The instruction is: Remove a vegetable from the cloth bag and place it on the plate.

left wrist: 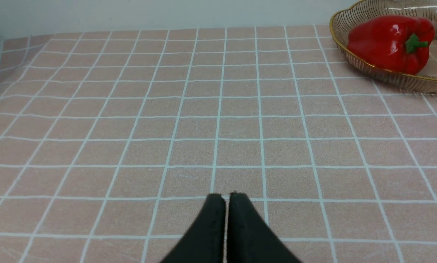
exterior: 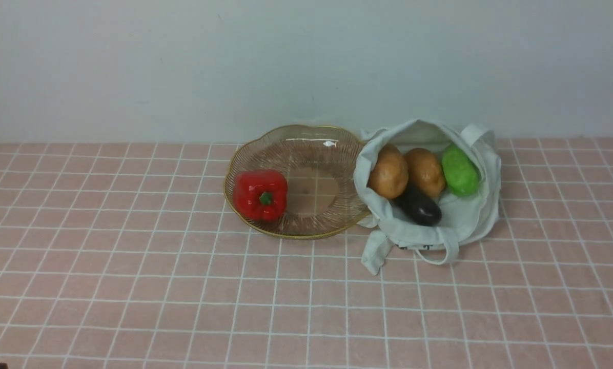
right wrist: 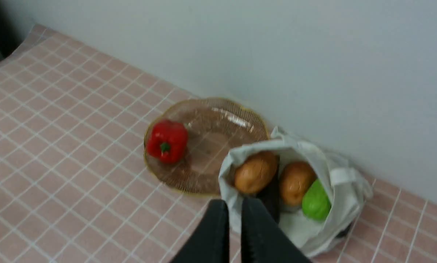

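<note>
The red bell pepper, the vegetable (exterior: 258,195), lies on the left side of the clear gold-rimmed plate (exterior: 311,169), stem facing me. The pale cloth bag (exterior: 465,220) slumps open just right of the plate, touching its rim. Neither gripper shows in the front view. In the left wrist view my left gripper (left wrist: 225,195) hangs shut and empty over bare tablecloth, with the pepper (left wrist: 386,42) and the plate (left wrist: 397,78) far off. In the right wrist view my right gripper (right wrist: 232,202) is high above the bag's (right wrist: 342,182) near edge, fingers together, holding nothing.
Inside the bag lie two brown potatoes (exterior: 388,171) (exterior: 425,171), a dark eggplant (exterior: 419,207) and a green vegetable (exterior: 460,170). The pink checked tablecloth (exterior: 132,287) runs back to a pale wall close behind plate and bag.
</note>
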Action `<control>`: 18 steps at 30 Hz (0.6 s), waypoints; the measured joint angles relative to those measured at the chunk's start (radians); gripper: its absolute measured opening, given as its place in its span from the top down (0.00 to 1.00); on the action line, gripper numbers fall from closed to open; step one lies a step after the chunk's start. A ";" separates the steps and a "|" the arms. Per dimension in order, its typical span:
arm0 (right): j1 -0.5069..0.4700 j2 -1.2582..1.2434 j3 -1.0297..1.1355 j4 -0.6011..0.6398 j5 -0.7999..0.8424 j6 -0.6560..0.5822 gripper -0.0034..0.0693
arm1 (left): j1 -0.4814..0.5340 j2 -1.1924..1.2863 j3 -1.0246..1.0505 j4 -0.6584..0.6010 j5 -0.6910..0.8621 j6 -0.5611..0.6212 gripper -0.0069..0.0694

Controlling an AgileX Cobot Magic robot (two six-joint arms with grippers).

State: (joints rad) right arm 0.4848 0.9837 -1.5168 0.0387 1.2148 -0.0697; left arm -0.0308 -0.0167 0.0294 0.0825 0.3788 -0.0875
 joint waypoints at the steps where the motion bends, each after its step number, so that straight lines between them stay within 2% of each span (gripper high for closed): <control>1: 0.000 -0.083 0.096 0.009 -0.046 0.000 0.94 | 0.000 0.000 0.000 0.000 0.000 0.000 0.91; 3: 0.000 -0.179 0.271 0.027 -0.169 -0.002 0.95 | 0.000 0.000 0.000 0.000 0.000 0.000 0.91; 4: 0.000 -0.313 0.476 0.056 -0.350 -0.015 0.97 | 0.000 0.000 0.000 0.000 0.000 0.000 0.91; 6: 0.000 -0.381 0.601 0.075 -0.475 -0.021 0.97 | 0.000 0.000 0.000 0.000 0.000 0.000 0.91; 7: 0.000 -0.470 0.782 0.104 -0.665 -0.026 0.97 | 0.000 0.000 0.000 0.000 0.000 0.000 0.91; 10: 0.000 -0.648 1.035 0.149 -0.919 -0.030 0.97 | 0.000 0.000 0.000 0.000 0.000 0.000 0.91; 14: 0.000 -0.825 1.249 0.164 -1.084 -0.030 0.97 | 0.000 0.000 0.000 0.000 0.000 0.000 0.91; 18: 0.000 -0.970 1.363 0.167 -1.132 -0.030 0.97 | 0.000 0.000 0.000 0.000 0.000 0.000 0.91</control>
State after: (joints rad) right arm 0.4848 0.0133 -0.1541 0.2062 0.0831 -0.1001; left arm -0.0308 -0.0167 0.0294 0.0825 0.3788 -0.0875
